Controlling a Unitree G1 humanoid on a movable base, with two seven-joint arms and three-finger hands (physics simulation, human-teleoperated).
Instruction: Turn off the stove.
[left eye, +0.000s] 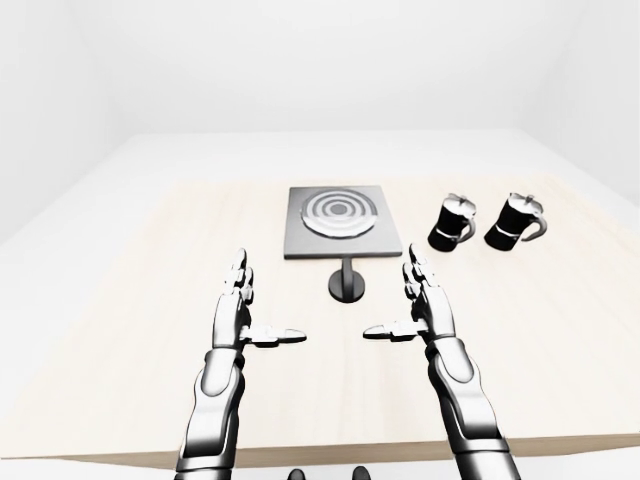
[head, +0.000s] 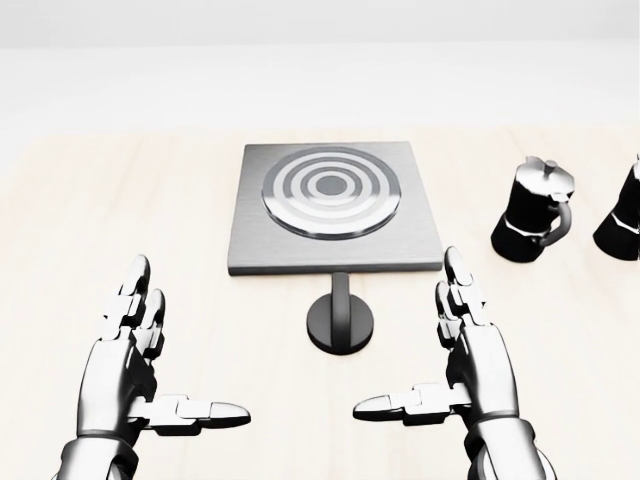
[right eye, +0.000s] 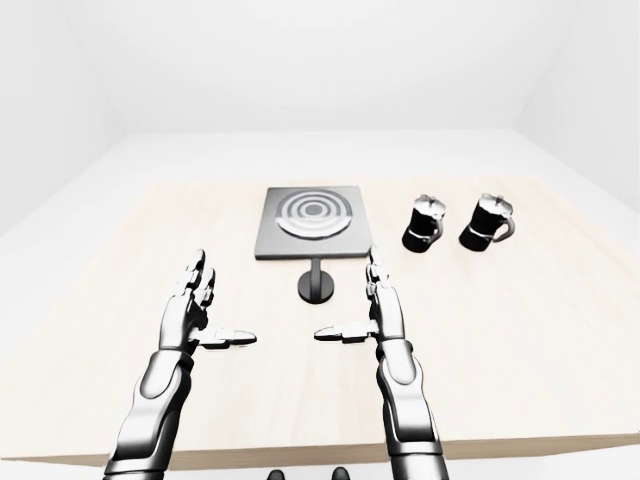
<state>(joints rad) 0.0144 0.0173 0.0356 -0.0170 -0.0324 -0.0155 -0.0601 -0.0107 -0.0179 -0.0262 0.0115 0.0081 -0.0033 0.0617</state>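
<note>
Wooden table (head: 120, 200): I hold both hands splayed, empty; stove (head: 333, 207) knob (head: 340, 325) sits just beyond my right hand (head: 470, 370), probably reachable.

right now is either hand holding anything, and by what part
Nothing is held. The left hand and right hand are both open above the table, short of the knob.

No text, label, brand, number or sign can be read anywhere; the stove (head: 335, 208) bears only plain concentric rings on its plate.
</note>
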